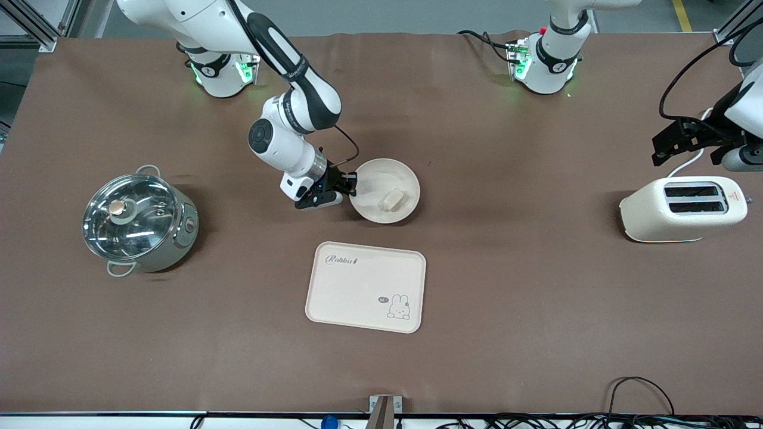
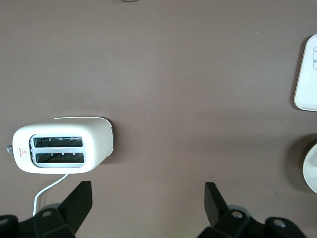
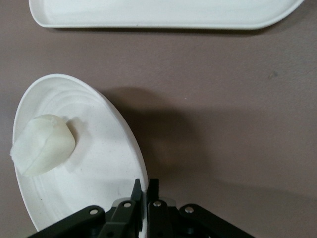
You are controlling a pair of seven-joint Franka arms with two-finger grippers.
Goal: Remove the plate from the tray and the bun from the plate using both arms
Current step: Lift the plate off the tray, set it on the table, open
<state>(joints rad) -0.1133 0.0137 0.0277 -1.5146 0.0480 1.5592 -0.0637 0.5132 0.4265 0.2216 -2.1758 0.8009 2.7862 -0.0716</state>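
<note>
1. With plate (image 1: 384,190) already off tray (image 1: 365,286): step one done, tray bare, nearer the front camera than plate.
2. Right gripper (image 3: 144,191) pinched tight on plate rim, plate tilted.
3. Bun (image 1: 393,199) still on plate, just past those fingers; removal left.
4. Left gripper (image 2: 148,201) waiting wide open, holding nothing, over table beside toaster (image 1: 684,207).

Pot (image 1: 140,223): shiny metal w/ glass lid. Toaster (image 1: 683,208): smooth glossy cream plastic. Plate (image 1: 400,179), tray (image 1: 365,286): matt cream. Table cover (image 1: 536,298): matt brown.
</note>
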